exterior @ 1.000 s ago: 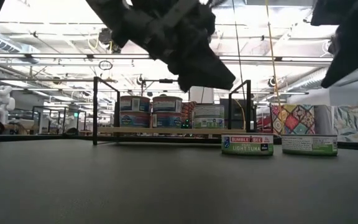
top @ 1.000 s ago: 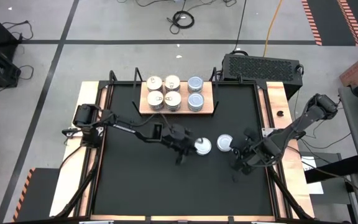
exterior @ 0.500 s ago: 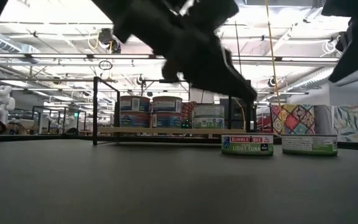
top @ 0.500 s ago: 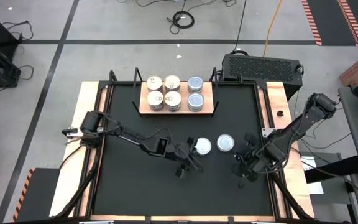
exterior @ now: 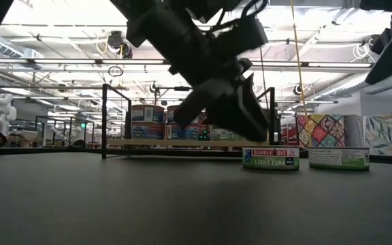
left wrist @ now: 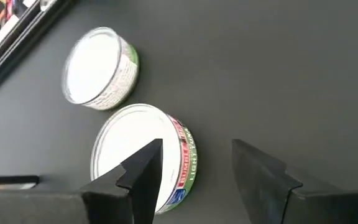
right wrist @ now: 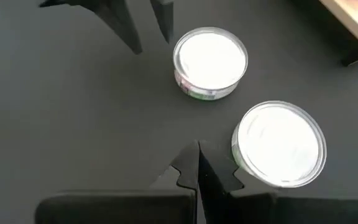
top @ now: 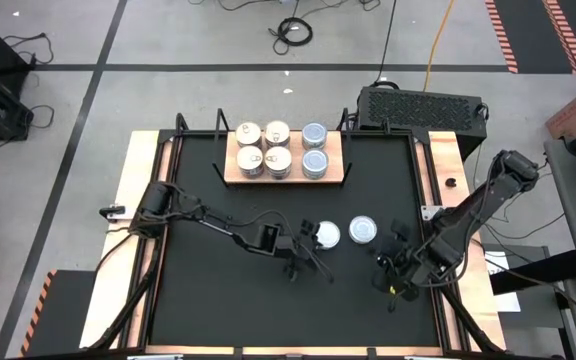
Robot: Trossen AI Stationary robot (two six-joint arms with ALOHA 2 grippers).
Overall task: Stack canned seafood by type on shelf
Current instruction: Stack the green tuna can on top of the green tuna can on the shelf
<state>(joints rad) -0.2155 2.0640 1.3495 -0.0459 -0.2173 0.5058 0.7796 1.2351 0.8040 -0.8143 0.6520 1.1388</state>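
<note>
The shelf [top: 284, 178] stands at the far middle of the table with several tins on it: cream-topped ones [top: 264, 148] on its left, two blue-topped ones [top: 314, 150] on its right. Two loose tins stand on the black table: a red-and-green-labelled one [top: 326, 235] [left wrist: 143, 155] [exterior: 271, 158] and a green-labelled one [top: 363, 230] [exterior: 339, 158] [right wrist: 279, 143]. My left gripper [top: 308, 258] [left wrist: 197, 152] hovers open beside the red-labelled tin, one finger [left wrist: 143, 167] above its top. My right gripper [top: 392, 276] [right wrist: 197, 163] is shut, near-right of both tins.
Black rods [exterior: 105, 119] rise at the shelf's ends. Wooden strips [top: 146, 200] run along the table's left and right sides. A black box [top: 420, 105] sits behind the far right corner. Bare black tabletop lies near and left of the loose tins.
My left gripper has moved toward the table's near right and down beside the red-labelled tin, rolling about its own axis, and its fingers have spread apart. My right gripper has drawn a little toward the near edge, staying shut. The tins have not moved.
</note>
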